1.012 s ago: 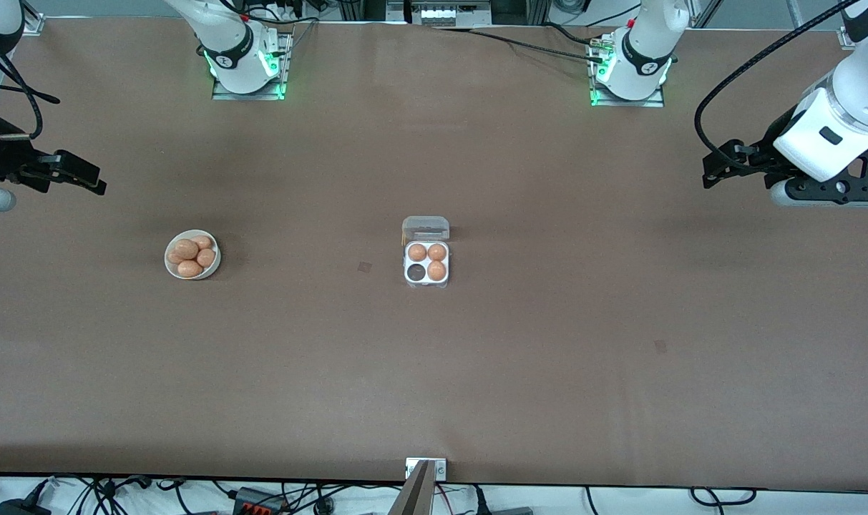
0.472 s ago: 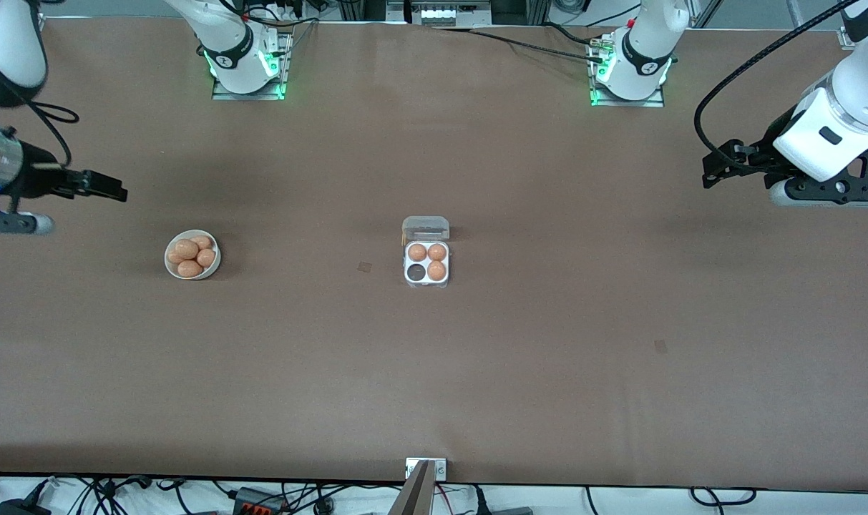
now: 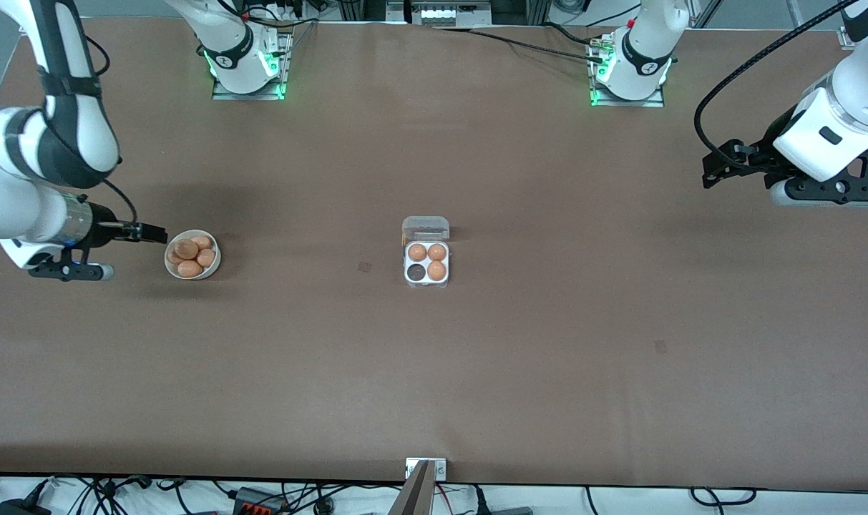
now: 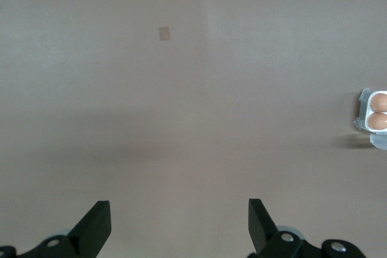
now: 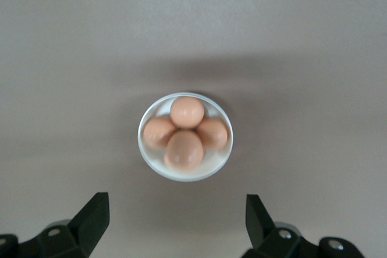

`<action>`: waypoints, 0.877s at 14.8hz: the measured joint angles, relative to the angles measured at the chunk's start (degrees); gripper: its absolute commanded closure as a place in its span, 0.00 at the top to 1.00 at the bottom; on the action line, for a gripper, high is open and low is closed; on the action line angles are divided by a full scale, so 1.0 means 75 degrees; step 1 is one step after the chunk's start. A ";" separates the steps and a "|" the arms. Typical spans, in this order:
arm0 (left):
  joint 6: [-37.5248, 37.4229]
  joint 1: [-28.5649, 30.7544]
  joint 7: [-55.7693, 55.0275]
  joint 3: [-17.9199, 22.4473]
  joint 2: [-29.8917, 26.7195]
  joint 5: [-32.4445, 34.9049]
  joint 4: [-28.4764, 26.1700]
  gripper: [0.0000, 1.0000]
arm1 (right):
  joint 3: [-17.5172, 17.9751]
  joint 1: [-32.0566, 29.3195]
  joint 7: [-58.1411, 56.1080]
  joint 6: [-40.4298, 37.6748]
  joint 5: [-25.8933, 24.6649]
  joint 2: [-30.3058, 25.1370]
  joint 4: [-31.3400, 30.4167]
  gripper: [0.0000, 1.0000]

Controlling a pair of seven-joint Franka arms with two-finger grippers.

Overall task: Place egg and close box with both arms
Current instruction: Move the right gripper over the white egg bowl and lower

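Observation:
The clear egg box [image 3: 426, 259] sits mid-table with its lid open. It holds three brown eggs [image 3: 428, 260]; one cell [image 3: 416, 272] is empty. Its edge shows in the left wrist view [image 4: 375, 112]. A white bowl [image 3: 169, 264] with several brown eggs [image 3: 193, 257] stands toward the right arm's end, and shows in the right wrist view [image 5: 145, 149] with its eggs [image 5: 185, 137]. My right gripper [image 3: 154, 234] is open high above the bowl, empty [image 5: 175, 222]. My left gripper [image 3: 709, 172] is open and empty [image 4: 179, 225], held at the left arm's end, waiting.
Two small dark patches mark the brown table, one [image 3: 364, 267] beside the box and one [image 3: 660, 346] nearer the front camera toward the left arm's end. The arm bases [image 3: 247, 68] stand along the table's edge farthest from the front camera.
My right arm has lowered nearly straight down, its gripper still well above the bowl of eggs. The left arm has not moved.

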 measured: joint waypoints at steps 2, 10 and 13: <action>0.0000 0.0000 0.0000 0.0000 0.0000 0.0000 0.0001 1.00 | -0.0001 -0.0008 -0.0020 0.0934 -0.0001 -0.0004 -0.0639 1.00; 0.0000 0.0003 0.0000 0.0000 0.0000 0.0000 0.0004 1.00 | 0.0001 -0.0005 -0.0083 0.3030 -0.0003 0.0178 -0.2062 1.00; 0.0000 0.0003 0.0000 0.0000 0.0000 0.0000 0.0004 1.00 | 0.0001 -0.0005 -0.0088 0.3093 -0.0003 0.0287 -0.2064 1.00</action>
